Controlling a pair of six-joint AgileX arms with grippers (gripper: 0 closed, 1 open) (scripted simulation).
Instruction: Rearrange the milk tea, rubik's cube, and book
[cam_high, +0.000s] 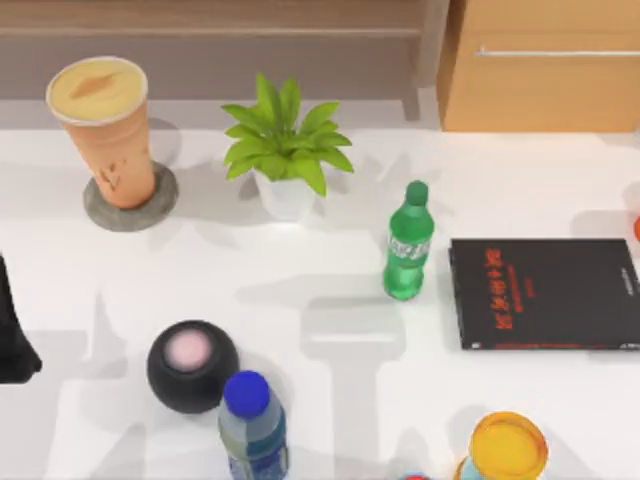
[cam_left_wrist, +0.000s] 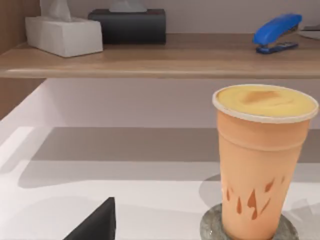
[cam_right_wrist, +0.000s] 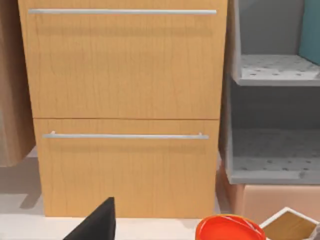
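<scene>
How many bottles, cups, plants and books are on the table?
Bottles: 2, a green bottle and a blue-capped bottle
Cups: 1, the milk tea
Plants: 1, a potted plant
Books: 1, a black book
Total: 5

1. A white table (cam_high: 330, 400) carries soft grey shadows.
2. A wooden shelf (cam_left_wrist: 165, 60) runs along the pale back wall (cam_left_wrist: 150, 102).
3. A light wood drawer cabinet (cam_right_wrist: 125, 110) with two metal handles stands beside grey shelving (cam_right_wrist: 272, 125).
</scene>
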